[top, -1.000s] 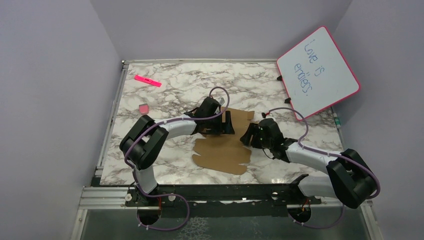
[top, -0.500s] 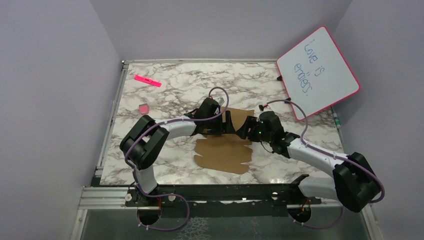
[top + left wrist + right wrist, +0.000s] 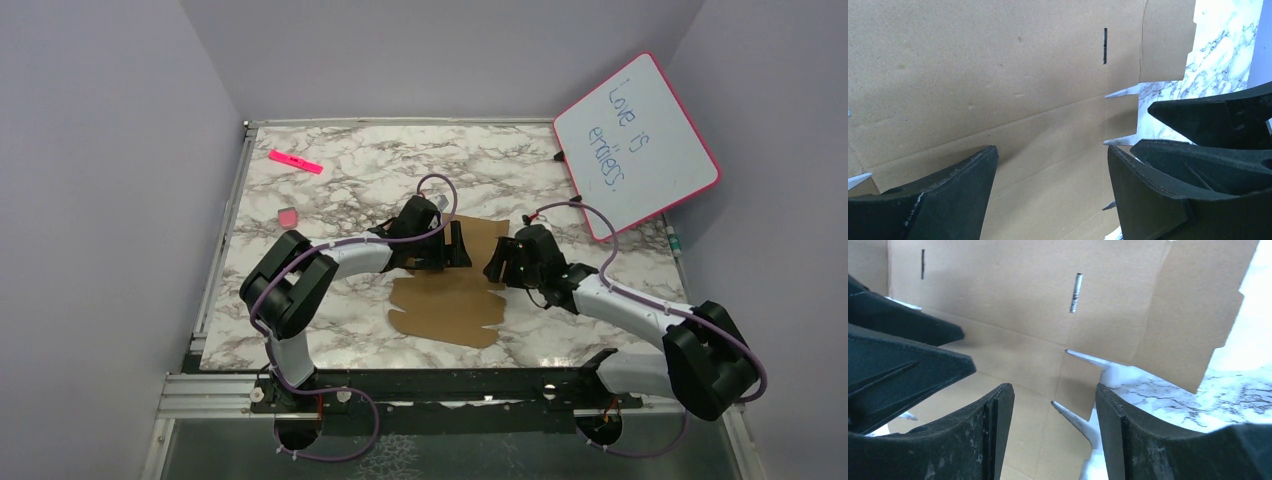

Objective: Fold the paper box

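The paper box (image 3: 450, 300) is a flat brown die-cut cardboard sheet lying on the marble table, with creases, slots and side flaps. It fills the left wrist view (image 3: 998, 75) and the right wrist view (image 3: 1048, 305). My left gripper (image 3: 458, 245) is open, just above the sheet's middle, coming from the left; its jaws stand wide apart (image 3: 1050, 165). My right gripper (image 3: 496, 263) is open over the sheet's right edge, facing the left one; its jaws (image 3: 1054, 405) straddle a cut beside a flap. Neither holds anything.
A pink-framed whiteboard (image 3: 636, 143) leans at the back right. A pink marker (image 3: 295, 161) and a small pink eraser (image 3: 287, 217) lie at the back left. The marble table (image 3: 340, 190) has a metal rail on its left edge.
My right gripper has risen a little over the sheet's right edge, close to the left gripper. The left arm and the sheet have barely moved.
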Controlling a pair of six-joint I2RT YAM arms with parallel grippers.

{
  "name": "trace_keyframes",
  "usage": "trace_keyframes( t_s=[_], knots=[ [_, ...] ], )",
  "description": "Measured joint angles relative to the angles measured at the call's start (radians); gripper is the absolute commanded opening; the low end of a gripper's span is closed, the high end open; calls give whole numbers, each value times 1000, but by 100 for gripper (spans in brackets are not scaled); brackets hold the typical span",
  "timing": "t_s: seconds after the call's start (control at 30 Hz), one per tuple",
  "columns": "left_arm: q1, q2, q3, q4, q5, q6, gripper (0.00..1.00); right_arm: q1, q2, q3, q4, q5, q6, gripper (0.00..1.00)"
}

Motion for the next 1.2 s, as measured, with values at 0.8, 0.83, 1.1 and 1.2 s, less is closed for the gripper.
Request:
trace_keyframes(
  t_s=[0.8,0.83,1.1,1.2],
  knots=[
    [0,-3,-11,15,0,-7,81,-5,35,14,56,-155,-3,65],
    [0,-3,-12,16,0,-7,81,-5,37,18,63,-168,-4,65],
    [-2,-16,-25,19,-2,-8,81,-5,126,31,122,-225,-15,65],
    [-2,-20,-26,11,-4,-7,82,-5,139,36,121,-225,-33,66]
  ],
)
